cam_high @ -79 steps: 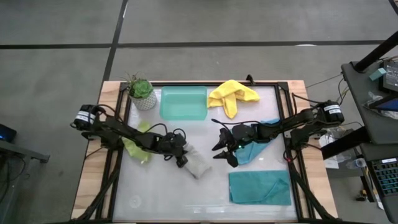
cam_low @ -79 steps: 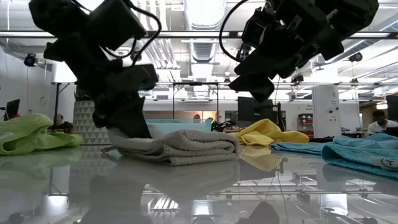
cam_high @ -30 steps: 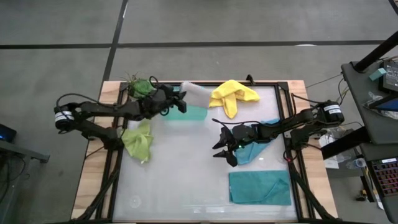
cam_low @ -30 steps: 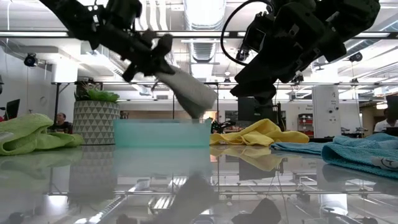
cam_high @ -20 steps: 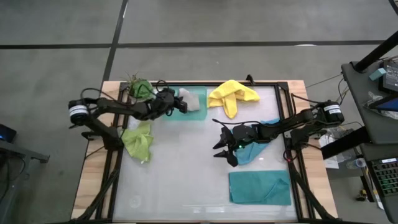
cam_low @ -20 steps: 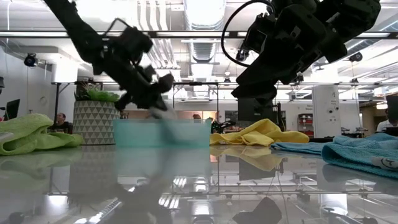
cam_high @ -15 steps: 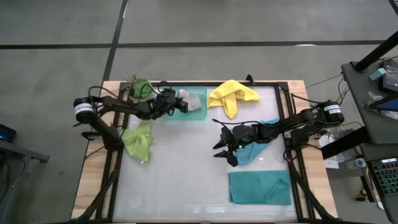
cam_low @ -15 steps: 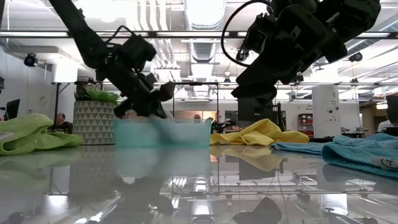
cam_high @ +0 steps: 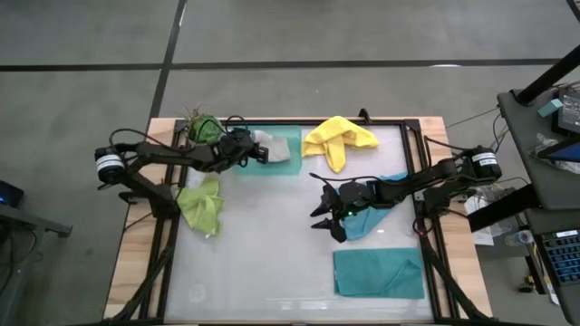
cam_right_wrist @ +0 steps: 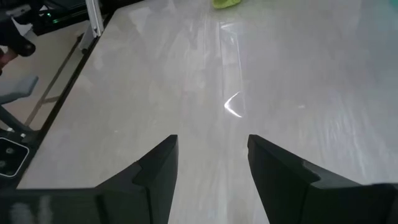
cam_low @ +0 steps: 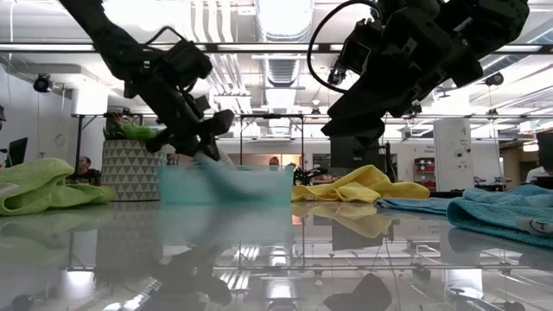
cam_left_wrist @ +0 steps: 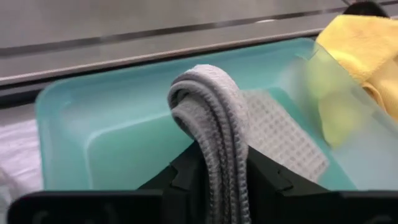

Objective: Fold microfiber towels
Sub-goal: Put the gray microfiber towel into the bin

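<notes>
Left gripper (cam_left_wrist: 214, 171) jaws close around folded grey towel (cam_left_wrist: 214, 124) — ribbed waffle weave, looped fold standing up — over translucent mint tray (cam_high: 288, 161) at table's far edge. Right gripper (cam_right_wrist: 211, 162) jaws apart, empty, above glossy tabletop beside crumpled teal towel (cam_high: 373, 215). Flat teal towel (cam_high: 379, 273) near front edge.
</notes>
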Motion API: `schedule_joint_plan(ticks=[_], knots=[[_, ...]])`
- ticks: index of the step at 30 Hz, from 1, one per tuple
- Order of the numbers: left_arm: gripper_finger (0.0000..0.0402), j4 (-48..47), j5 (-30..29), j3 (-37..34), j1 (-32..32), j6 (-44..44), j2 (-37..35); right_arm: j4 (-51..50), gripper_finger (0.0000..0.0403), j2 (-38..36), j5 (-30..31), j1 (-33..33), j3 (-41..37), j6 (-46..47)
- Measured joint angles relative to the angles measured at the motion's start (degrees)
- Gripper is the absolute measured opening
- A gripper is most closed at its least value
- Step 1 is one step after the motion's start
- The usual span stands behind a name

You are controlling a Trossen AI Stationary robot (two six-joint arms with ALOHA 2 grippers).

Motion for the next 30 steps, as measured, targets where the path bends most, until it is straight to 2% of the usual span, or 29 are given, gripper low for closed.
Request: schedule_joint_plan(ticks=[12,17,24,30], knots=[[0.0198,-3.4,-0.2,0.1,0.0,0.0,-1.8,0.0,0.0185,0.0,0.9,0.0,0.0,0.4],[0.0205,-4.7,-1.2,1.6,0.0,0.2,-2.6,0.0,0.0185,0.0,0.9,0.0,0.0,0.4],[0.0205,-16.5,-6.3,8.1,0.1,2.1,-3.3,0.0,0.0185,0.0,0.9,0.0,-0.1,0.4],[0.0201,-17.1,-1.5,11.6,-1.0,7.5,-2.6,0.0,0.0185,0.0,0.9,0.0,-0.1,-0.1]])
